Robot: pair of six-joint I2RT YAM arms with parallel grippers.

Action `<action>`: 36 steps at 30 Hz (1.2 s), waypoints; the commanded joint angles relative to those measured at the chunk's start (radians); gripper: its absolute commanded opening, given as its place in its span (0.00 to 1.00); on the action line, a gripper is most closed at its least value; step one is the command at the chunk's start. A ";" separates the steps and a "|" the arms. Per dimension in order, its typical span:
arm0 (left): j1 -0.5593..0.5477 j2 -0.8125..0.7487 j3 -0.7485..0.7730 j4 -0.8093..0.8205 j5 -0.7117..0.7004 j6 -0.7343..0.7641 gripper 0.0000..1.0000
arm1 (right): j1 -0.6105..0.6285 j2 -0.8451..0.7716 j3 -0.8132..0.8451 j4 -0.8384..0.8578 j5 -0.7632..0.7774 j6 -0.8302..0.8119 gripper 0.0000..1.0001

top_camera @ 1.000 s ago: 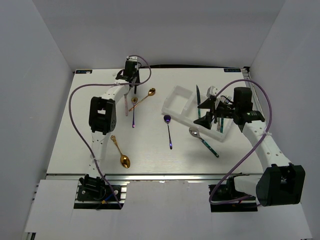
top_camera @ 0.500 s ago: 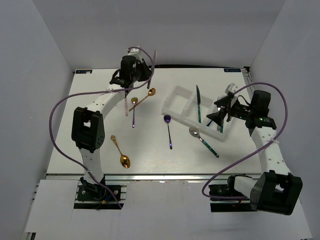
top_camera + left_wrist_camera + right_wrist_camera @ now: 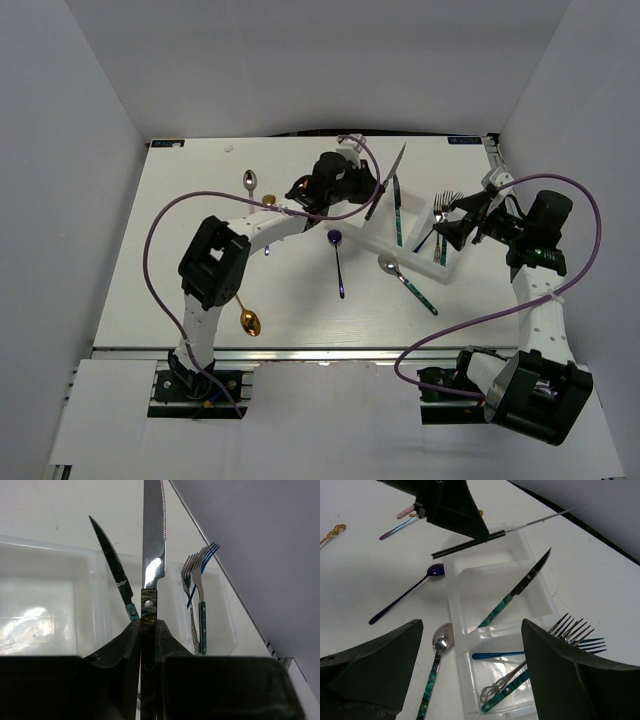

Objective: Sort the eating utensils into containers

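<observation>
The left gripper (image 3: pixel 148 626), fingers clamped on the silver knife (image 3: pixel 153 530), holds it above the white tray (image 3: pixel 453 611), likely to join the teal-handled knife (image 3: pixel 520 587) there, while the right gripper (image 3: pixel 452 224) hovers fingers-apart at the tray's three o'clock.

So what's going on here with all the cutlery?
Two robot arms are sorting cutlery into a white three-compartment tray. The left gripper holds a silver knife by its handle above the tray, where a teal-handled knife already lies in the middle compartment. The right gripper hovers open near the end compartment holding the forks. A purple spoon, a teal-handled spoon and a gold spoon lie on the table, not yet sorted.
</observation>
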State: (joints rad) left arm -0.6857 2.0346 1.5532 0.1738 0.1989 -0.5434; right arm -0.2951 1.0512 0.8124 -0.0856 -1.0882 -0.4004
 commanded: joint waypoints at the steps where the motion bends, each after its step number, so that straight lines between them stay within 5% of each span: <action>1: -0.021 0.044 0.076 0.055 -0.045 -0.027 0.00 | -0.006 -0.003 -0.002 0.050 -0.032 0.018 0.86; 16: -0.090 0.260 0.311 0.050 -0.134 0.029 0.00 | -0.007 0.023 -0.002 0.041 -0.053 0.009 0.86; 36: -0.101 0.328 0.297 0.050 -0.176 0.043 0.02 | -0.007 0.041 -0.001 0.032 -0.061 0.003 0.86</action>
State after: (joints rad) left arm -0.7830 2.3718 1.8355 0.1944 0.0330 -0.5087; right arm -0.2977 1.0893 0.8074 -0.0719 -1.1263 -0.3954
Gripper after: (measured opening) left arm 0.240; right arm 0.861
